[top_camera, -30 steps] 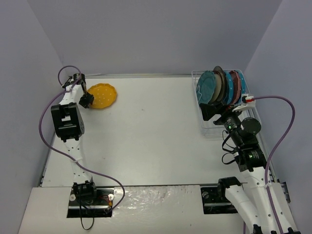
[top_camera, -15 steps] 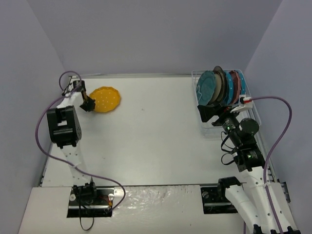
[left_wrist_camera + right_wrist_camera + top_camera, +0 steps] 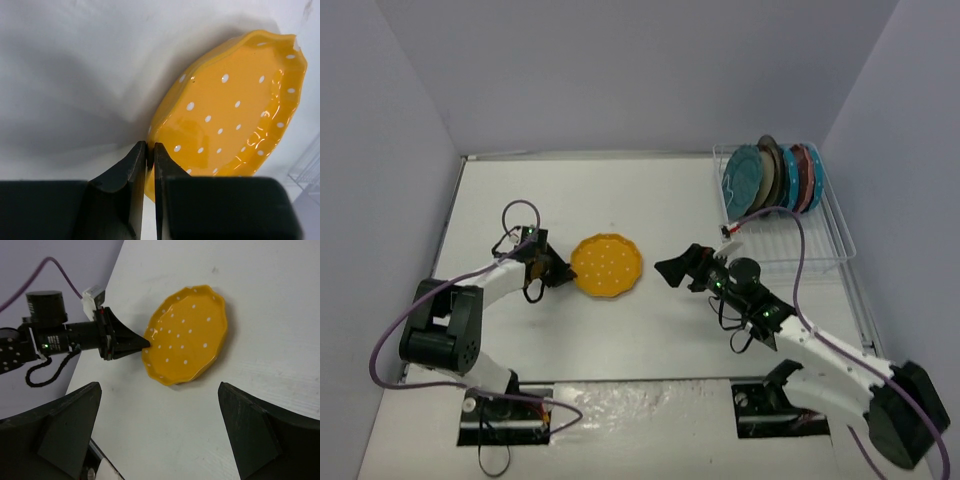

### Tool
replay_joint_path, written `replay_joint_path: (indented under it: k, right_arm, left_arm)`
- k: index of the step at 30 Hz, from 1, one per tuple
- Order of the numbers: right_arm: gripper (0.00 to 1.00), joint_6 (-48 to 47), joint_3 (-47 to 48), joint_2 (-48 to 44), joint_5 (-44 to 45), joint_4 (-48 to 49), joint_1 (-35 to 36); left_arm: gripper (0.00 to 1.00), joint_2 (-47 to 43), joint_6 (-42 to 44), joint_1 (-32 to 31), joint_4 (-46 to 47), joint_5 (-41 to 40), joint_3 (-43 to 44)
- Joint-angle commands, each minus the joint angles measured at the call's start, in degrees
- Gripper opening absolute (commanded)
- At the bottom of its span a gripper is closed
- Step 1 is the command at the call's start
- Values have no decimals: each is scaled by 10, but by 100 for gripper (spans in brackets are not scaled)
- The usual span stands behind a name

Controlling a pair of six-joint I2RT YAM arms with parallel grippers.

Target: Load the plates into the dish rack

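My left pincer (image 3: 560, 272) is clenched on the rim of the yellow plate (image 3: 606, 265), which lies just ahead of its fingertips. My right pincer (image 3: 676, 268) faces the plate's opposite edge, released, jaws wide. For a clean handover, I judge the right jaws should straddle that free rim before I loosen. The dish rack (image 3: 820, 240), well behind the right pincer, holds six plates (image 3: 750, 178); I see no obstacle between.

A scalloped plate (image 3: 606, 265) is coloured yellow and dotted white. A teal plate (image 3: 744, 180) is seen in the white wire dish rack (image 3: 817, 240). The table (image 3: 620, 200) is white.
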Motion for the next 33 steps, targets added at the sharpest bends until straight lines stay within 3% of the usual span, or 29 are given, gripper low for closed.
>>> replay_joint_path:
  k: [1,12,18,23,33]
  right_arm:
    - [100,73,-38,90,74,211,56]
    - [100,148,-55,293,90,374,91]
    - [100,176,-33,382,34,439,90]
    - [100,231,-35,488,5,557,90]
    - [100,241,-12,538,13,585,85]
  left_arm:
    - [0,-82,-65,1,90,30,-27]
    - [0,-168,-134,-17,123,70,-67]
    - [0,-181,-161,-27,137,77,-75]
    - [0,-187,-171,-37,143,83,-79]
    - [0,-203,-176,-54,143,78,-105]
